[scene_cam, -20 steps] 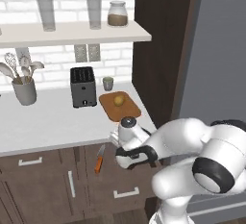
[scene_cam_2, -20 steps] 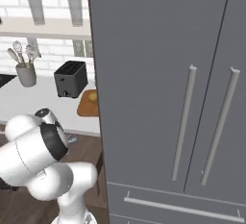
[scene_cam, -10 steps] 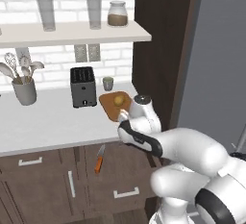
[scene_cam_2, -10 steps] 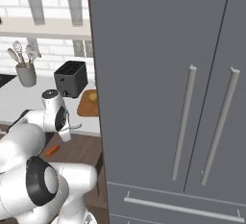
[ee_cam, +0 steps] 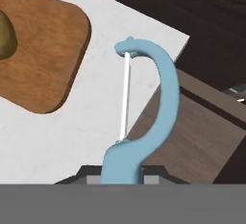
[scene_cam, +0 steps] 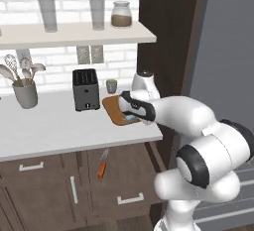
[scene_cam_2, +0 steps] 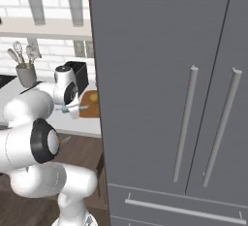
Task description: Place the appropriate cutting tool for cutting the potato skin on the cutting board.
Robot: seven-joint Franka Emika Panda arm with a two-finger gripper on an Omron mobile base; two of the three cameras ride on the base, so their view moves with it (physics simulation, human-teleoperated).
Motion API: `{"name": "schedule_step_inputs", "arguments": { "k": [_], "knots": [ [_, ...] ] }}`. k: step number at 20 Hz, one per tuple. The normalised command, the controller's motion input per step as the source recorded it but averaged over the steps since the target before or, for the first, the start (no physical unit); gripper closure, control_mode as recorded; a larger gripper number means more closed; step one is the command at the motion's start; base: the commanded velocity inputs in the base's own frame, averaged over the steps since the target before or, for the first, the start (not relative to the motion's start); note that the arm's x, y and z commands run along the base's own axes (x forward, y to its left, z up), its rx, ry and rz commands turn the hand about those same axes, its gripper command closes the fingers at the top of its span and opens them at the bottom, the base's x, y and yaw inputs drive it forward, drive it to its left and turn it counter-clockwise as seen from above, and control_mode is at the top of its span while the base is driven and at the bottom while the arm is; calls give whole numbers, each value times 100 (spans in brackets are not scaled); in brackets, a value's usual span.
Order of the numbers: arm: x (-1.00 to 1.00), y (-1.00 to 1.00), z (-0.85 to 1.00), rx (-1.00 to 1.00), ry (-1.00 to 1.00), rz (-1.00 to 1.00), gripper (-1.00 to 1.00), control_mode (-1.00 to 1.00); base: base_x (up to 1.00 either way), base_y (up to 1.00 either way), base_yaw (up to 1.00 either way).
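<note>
The light blue peeler with its thin metal blade sticks out of my gripper, which is shut on its handle. It hangs over the white counter's front corner, just beside the orange-brown cutting board. The yellowish potato lies on that board, at the picture's left edge. In the left base view my gripper hovers at the near right edge of the cutting board with a bit of blue showing. From the right I see my gripper just left of the board.
A black toaster and a small cup stand behind the board. A utensil holder is far left. The orange-handled knife lies in the open drawer below the counter. A tall grey fridge stands to the right.
The arm has swung up and stretched over the counter, carrying the peeler from the counter's front edge to the cutting board's near corner.
</note>
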Motion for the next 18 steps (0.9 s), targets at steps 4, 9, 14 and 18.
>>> {"name": "schedule_step_inputs", "arguments": {
  "k": [4, 9, 14, 18],
  "knots": [
    [76, -3, -4, -9, 20, 0, 100, -100, 0, 0, 0],
    [57, 0, -27, -15, 17, 0, 100, -100, 0, 0, 0],
    [55, 0, -31, -9, 9, -1, 100, -100, 0, 0, 0],
    [39, 0, -62, 0, 8, -1, 100, -100, 0, 0, 0]
  ]
}}
